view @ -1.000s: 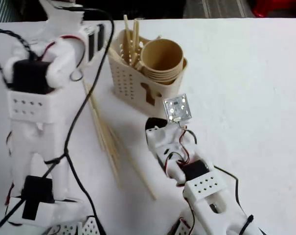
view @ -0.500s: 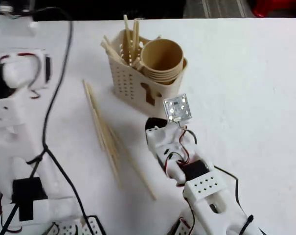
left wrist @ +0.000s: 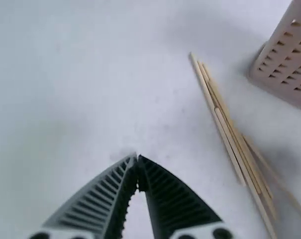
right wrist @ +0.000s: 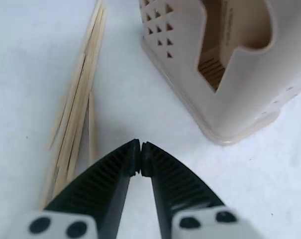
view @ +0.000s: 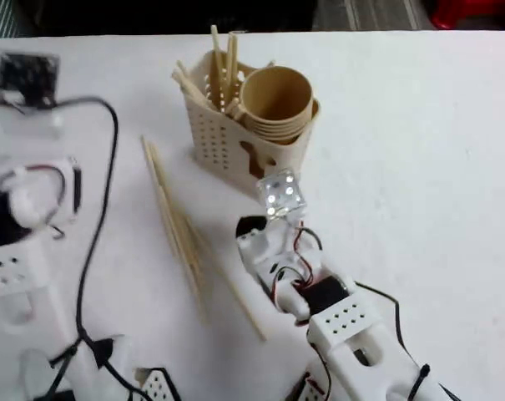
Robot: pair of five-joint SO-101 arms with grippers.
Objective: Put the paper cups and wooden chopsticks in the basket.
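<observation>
Cups (view: 279, 125) sit in the basket (view: 214, 144); chopsticks (view: 174, 222) lie just beside it. Left gripper (left wrist: 137, 162) and right gripper (right wrist: 140, 150) are both closed, empty.

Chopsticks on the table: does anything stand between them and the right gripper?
Nothing visible does. In the right wrist view the shut right gripper is over the bare table, and the loose chopsticks lie beside its tips, with only table surface between. The basket stands off to the other side.
</observation>
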